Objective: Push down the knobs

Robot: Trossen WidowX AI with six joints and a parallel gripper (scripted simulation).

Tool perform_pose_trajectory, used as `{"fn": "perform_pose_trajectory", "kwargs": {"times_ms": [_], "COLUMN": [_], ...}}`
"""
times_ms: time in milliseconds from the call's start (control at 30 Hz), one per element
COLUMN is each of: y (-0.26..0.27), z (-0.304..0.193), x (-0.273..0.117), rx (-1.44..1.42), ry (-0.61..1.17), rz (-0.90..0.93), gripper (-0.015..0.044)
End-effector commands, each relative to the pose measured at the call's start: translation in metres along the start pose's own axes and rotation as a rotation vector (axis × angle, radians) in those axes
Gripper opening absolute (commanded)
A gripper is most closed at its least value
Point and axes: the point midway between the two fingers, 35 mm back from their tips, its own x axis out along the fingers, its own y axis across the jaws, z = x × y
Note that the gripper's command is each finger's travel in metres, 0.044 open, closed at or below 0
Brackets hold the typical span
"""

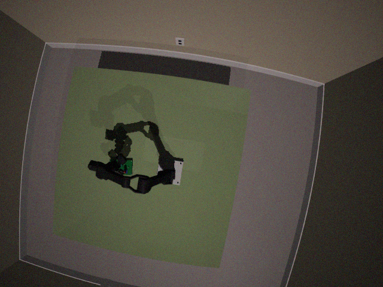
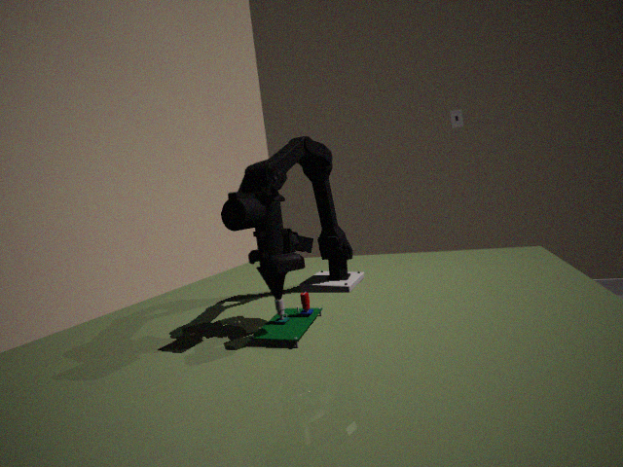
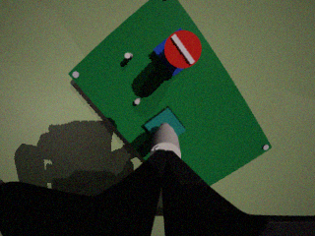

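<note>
The green circuit board (image 1: pixel 130 163) (image 2: pixel 281 332) (image 3: pixel 221 118) stands on short legs. A red knob (image 2: pixel 305 301) (image 3: pixel 175 59) with a white line on top stands upright over the blue potentiometer (image 2: pixel 307 312) (image 3: pixel 158 50). A pale grey knob (image 2: pixel 279 306) (image 3: pixel 166 137) stands over the teal potentiometer (image 2: pixel 282 320) (image 3: pixel 168 117). My gripper (image 2: pixel 277 297) (image 3: pixel 164 156) is shut with nothing between its fingers. Its tips are at the top of the grey knob and hide that top in the wrist view. Whether either knob sits against its potentiometer is too small to tell.
Two small pale posts (image 3: pixel 128 56) (image 3: pixel 137 101) stand on the board near the knobs. The arm reaches over the board from its white base plate (image 1: pixel 178 177) (image 2: pixel 356 278). The red knob is across the board from the fingers. The arm's shadow falls beside and partly onto the board.
</note>
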Motion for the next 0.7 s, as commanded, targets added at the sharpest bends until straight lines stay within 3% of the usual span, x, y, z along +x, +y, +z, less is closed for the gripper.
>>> {"fn": "perform_pose_trajectory", "kwargs": {"times_ms": [0,667], "y": [-0.0012,-0.0012], "z": [-0.0004,-0.0004], "x": [0.0077,0.0103], "rx": [-0.001,-0.001], "ry": [-0.007,-0.007], "rz": [0.001,0.001], "gripper": [0.0,0.0]}}
